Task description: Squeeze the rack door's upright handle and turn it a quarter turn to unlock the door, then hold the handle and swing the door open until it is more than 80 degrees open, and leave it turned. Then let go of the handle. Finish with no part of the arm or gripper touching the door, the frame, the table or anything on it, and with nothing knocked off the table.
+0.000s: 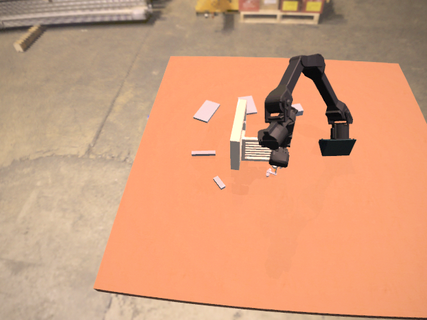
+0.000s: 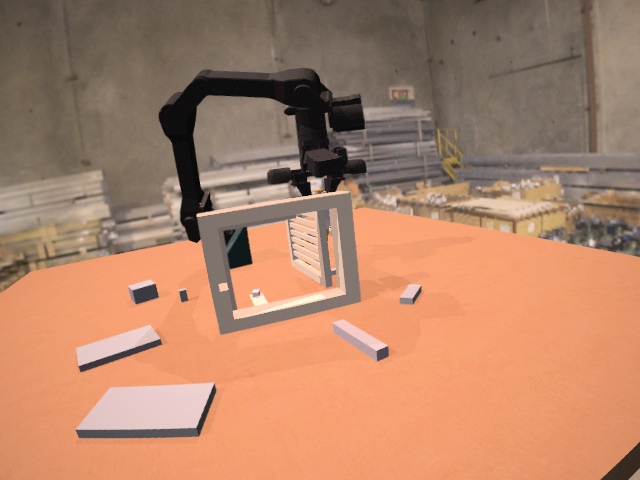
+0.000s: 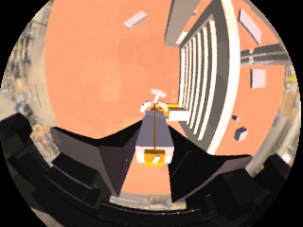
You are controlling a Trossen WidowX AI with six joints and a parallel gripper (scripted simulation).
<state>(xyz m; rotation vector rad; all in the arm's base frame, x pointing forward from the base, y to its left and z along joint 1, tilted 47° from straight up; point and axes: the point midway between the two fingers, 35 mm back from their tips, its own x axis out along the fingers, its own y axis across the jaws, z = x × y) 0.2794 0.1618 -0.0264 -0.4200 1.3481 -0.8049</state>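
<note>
The slatted door [image 1: 255,159] [image 2: 324,253] [image 3: 220,80] stands swung out of the pale upright frame [image 1: 235,153] [image 2: 216,268] [image 3: 177,24], roughly square to it in the top view. My gripper [image 2: 317,191] [image 3: 154,125] points down at the door's free side and is shut on the upright handle. The grey handle [image 3: 154,134] shows between the fingers in the wrist view, with orange and white parts at its ends and a white mount joining it to the door. In the top view the gripper body hides most of the handle. Its exact turn is hard to tell.
Flat pale blocks [image 1: 207,111] [image 2: 149,410] lie behind the frame. A long bar [image 1: 203,153] [image 2: 360,338] and a small block [image 1: 219,183] [image 2: 410,293] lie beyond its hinge side. A boxy block [image 1: 297,109] [image 2: 143,291] lies near the arm. The dark arm base [image 1: 337,147] stands at right.
</note>
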